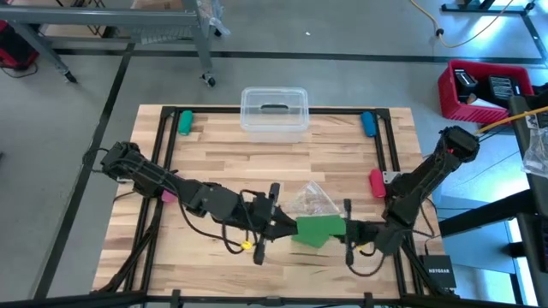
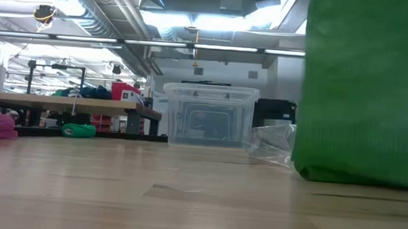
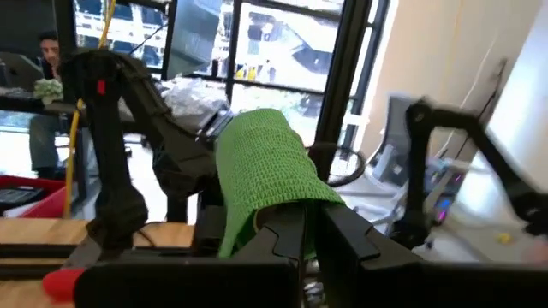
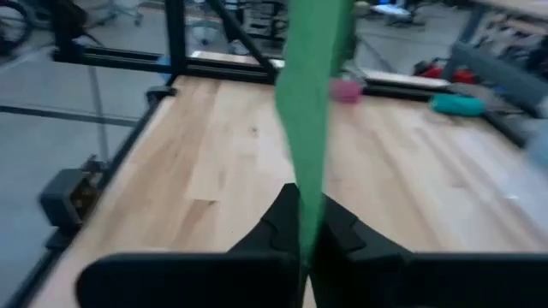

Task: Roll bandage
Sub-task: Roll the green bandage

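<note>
While both tools pinch it, bandage (image 1: pixel 319 229) spans left tool (image 1: pixel 282 226), right tool (image 1: pixel 351 231)

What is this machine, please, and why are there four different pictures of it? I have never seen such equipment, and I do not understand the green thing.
It is a robot with two dark arms working at a wooden table. One camera looks straight down from above, one sits low at table height, and one rides on each wrist.

The green thing is a soft bandage that the robot should roll. From above, the left gripper and the right gripper meet at its two sides. Each wrist picture shows that arm's fingers shut on the fabric.

Also on the table: a clear lidded box at the far edge, a crumpled clear plastic bag, and small coloured rolls, green, blue and pink.
</note>
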Available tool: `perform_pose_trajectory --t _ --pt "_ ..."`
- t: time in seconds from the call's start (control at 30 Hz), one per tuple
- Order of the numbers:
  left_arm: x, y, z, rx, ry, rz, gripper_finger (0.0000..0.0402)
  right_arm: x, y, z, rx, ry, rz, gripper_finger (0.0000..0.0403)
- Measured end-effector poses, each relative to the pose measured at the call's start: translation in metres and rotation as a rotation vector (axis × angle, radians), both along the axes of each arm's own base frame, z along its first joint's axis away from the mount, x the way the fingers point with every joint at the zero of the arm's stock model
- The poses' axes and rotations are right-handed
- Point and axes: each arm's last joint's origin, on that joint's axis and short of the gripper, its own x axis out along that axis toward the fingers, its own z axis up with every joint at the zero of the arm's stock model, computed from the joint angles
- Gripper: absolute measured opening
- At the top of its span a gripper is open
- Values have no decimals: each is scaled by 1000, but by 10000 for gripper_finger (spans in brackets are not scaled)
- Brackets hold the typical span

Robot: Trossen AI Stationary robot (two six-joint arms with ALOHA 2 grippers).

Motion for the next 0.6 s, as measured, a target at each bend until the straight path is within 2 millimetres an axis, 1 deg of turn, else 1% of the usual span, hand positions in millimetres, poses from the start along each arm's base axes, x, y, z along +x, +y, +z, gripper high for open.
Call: perform_pose_trajectory --t 0.07,0.17,0.23,0.33,0.43,0.53,0.6 --pt "-9 -2 9 -23 -21 -22 11 -7 1 4 -49 -3 -22 6" --pt "-19 -7 17 -45 -39 -62 11 -13 1 8 -95 -18 -78 8" --pt "-22 -14 18 -35 -53 -110 11 -14 -1 7 -149 -9 -103 4" --pt "-27 -22 20 -26 -80 -248 11 -14 -3 6 -215 -7 -129 7" --pt "-30 -27 18 -6 -62 -347 11 -11 -6 6 -250 -1 -143 5" --pt "-29 -28 18 55 -84 -320 11 -8 -4 9 -213 -10 -95 5" --pt "-28 -24 21 98 -126 -232 11 -7 -2 11 -177 -17 -50 6"
